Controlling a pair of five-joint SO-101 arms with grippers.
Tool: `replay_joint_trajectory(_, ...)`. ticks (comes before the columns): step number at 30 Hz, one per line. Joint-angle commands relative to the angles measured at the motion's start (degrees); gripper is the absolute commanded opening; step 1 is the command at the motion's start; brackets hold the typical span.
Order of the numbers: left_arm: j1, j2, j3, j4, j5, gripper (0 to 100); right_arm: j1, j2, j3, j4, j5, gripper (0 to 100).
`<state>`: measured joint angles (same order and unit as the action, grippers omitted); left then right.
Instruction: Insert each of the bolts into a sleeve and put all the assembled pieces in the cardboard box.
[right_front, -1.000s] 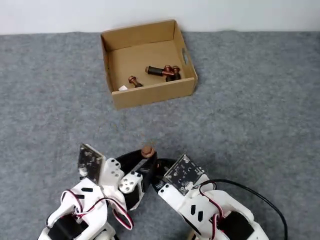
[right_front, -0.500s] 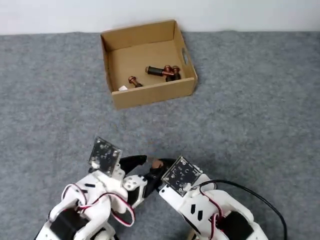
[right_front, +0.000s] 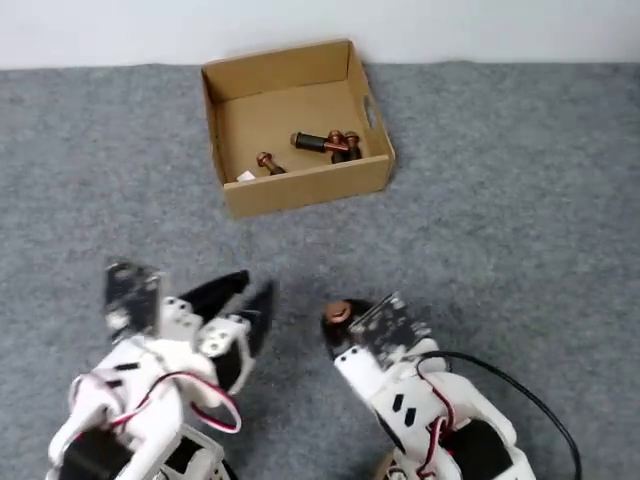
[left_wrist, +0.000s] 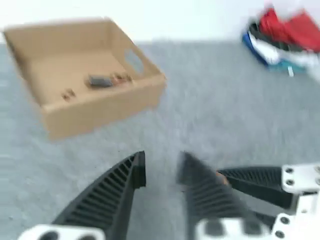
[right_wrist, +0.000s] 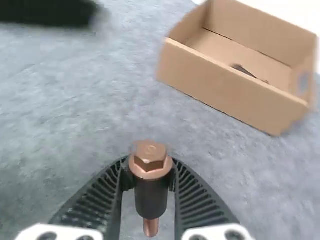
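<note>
Assembled pieces (right_front: 322, 143) lie inside the cardboard box (right_front: 305, 190); outside the box, the right hand (right_wrist: 149, 170) is clamped on one sleeved bolt (right_wrist: 151, 196) awaiting deposit, and the left hand (left_wrist: 161, 165) stands apart, empty.

The box (right_front: 305, 190) is sitting at the far side of the table (right_front: 500, 200), with assembled pieces (right_front: 325, 143) lying in it along its near wall. Nearer the arms, the left gripper (right_front: 257, 287) is hanging left of the right gripper (right_front: 335, 322), apart from it. A bolt (right_wrist: 150, 159) is standing in a sleeve (right_wrist: 151, 192) between the right gripper's fingers.
</note>
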<state>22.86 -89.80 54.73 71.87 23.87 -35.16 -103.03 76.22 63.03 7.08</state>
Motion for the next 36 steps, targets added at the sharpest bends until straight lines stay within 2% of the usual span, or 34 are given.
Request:
replay_joint_trajectory(1,-5.71,-5.71,0.92,0.35,-0.88,1,6.2,-0.22,-4.84,-1.54,-4.31,0.8)
replay_joint_trajectory(6,-14.77,-15.65,13.05,0.26,-11.34,0,10.86,-0.04,-5.45,-1.63,-9.49,0.8)
replay_joint_trajectory(9,-19.78,-13.63,16.57,0.0,-11.96,0,11.38,1.98,-7.65,-1.98,-9.93,0.8)
replay_joint_trajectory(14,-21.19,-13.63,25.89,0.09,-12.31,0,11.47,15.78,-18.64,-2.15,-15.38,0.8)
replay_joint_trajectory(18,-21.01,-13.63,33.01,-0.09,-12.4,0,12.7,30.81,-29.01,-7.6,-16.88,0.8)
replay_joint_trajectory(24,-21.27,-13.63,37.49,-0.09,-13.01,1,15.6,53.32,-45.89,-16.84,-14.95,0.8)
replay_joint_trajectory(30,-21.36,-13.63,41.8,-1.05,-23.3,1,15.69,73.63,-62.59,-22.81,-10.11,0.8)
replay_joint_trajectory(36,-21.36,-13.63,41.8,-1.05,-20.48,1,15.43,91.3,-74.11,-29.05,-1.32,0.8)
